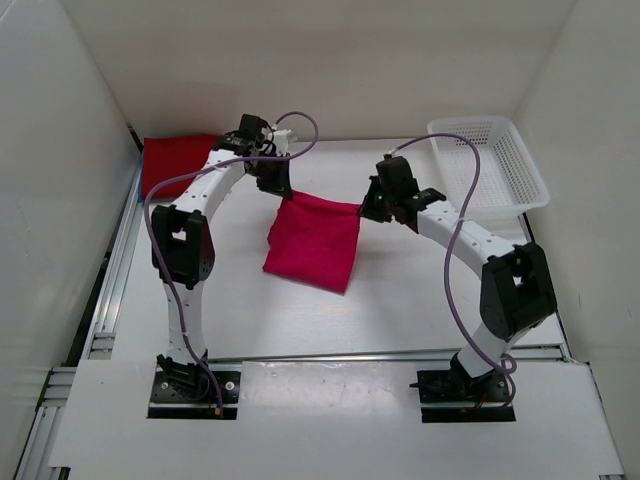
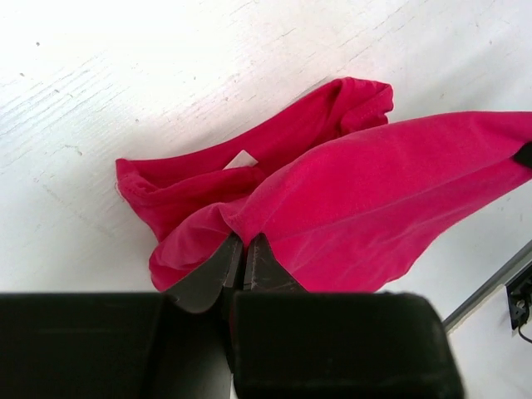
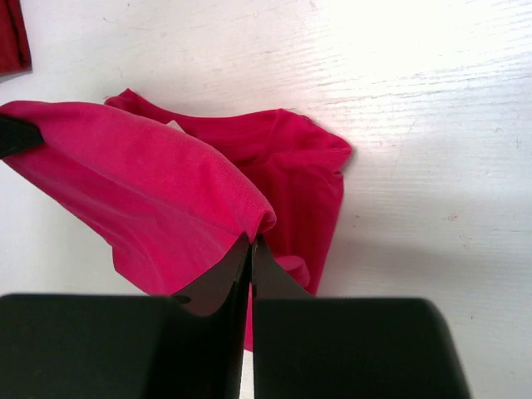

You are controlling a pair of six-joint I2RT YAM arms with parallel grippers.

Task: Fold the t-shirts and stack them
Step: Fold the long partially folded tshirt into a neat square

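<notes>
White counter [image 1: 420, 310], enclosed by pale walls on three sides. At mid-counter a bright pink-magenta cloth t-shirt [image 1: 315, 240] is lifted along its top edge. The left tool [image 2: 243, 247] is clamped tight on one corner and the right tool [image 3: 251, 241] is clamped tight on the other, while the lower cloth rests crumpled on the counter. Beyond, a dark red cloth shirt [image 1: 175, 162] lies in the far left corner. A white plastic mesh basket [image 1: 510, 202] stands at the far right.
</notes>
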